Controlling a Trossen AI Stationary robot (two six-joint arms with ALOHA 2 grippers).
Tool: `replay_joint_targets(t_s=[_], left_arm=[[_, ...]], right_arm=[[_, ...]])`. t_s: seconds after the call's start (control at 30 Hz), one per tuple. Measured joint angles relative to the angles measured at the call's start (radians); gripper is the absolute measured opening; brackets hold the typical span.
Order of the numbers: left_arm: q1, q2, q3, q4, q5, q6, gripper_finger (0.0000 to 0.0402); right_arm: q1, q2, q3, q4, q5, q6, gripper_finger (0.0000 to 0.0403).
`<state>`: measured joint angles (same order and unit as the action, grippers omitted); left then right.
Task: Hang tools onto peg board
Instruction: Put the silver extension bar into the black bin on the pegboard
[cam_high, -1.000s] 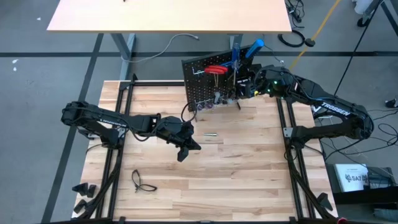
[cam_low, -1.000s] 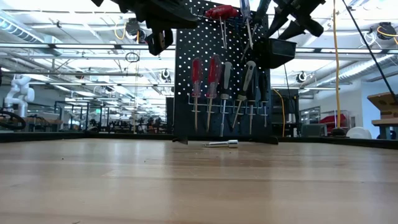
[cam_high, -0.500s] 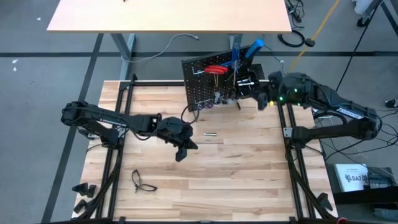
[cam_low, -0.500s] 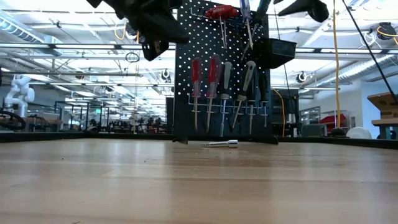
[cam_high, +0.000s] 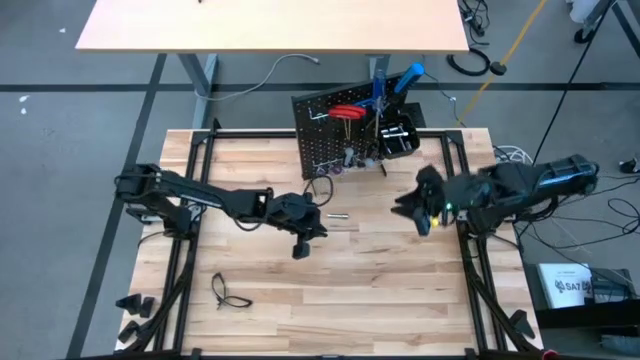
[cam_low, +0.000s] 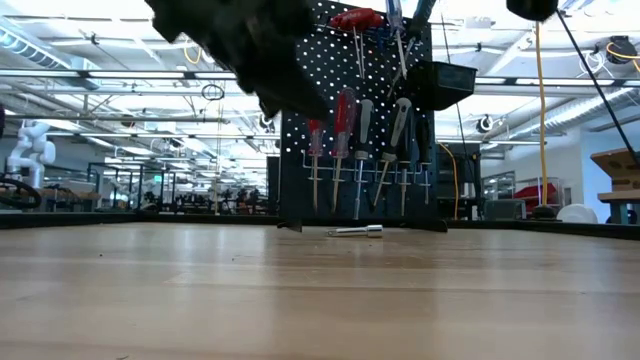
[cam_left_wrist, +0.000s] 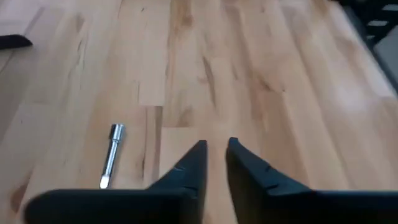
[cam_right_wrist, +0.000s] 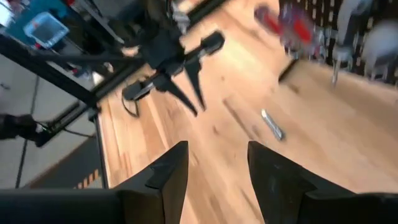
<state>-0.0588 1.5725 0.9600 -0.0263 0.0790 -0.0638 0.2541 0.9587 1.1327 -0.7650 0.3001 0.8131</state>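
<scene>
While most tools already hang on the peg board (cam_high: 345, 135) at the counter's (cam_high: 380, 290) far edge, one silver bit (cam_high: 338, 216) lies loose in front of it, so fetching it looks like the step in hand. Hovering just beside it, the left pincer (cam_high: 300, 247) holds nothing, its fingers a narrow slit apart; it must widen and drop onto the bit. Also empty, the right pincer (cam_high: 412, 212) hangs partly open nearby. A black cable loop (cam_high: 228, 293) lies well clear

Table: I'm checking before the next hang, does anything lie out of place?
Yes: one silver bit lies flat on the table in front of the peg board, not hung. A black loop lies near the front-left corner.
</scene>
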Motion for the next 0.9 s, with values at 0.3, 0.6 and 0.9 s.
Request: replay_joint_targets(t_s=[0.3, 0.6, 0.9], left_arm=[[0.0, 0.17, 0.0, 0.115, -0.27, 0.127, 0.0186], [0.02, 0.31, -0.001, 0.248, -0.284, 0.125, 0.0214], [0.085, 0.387, 0.0, 0.359, -0.215, 0.12, 0.0215]], right_arm=[[0.149, 0.022, -0.17, 0.042, 0.095, 0.238, 0.0155], [0.215, 0.022, -0.274, 0.135, 0.092, 0.366, 0.0155], [0.227, 0.021, -0.274, 0.134, 0.092, 0.359, 0.0155]])
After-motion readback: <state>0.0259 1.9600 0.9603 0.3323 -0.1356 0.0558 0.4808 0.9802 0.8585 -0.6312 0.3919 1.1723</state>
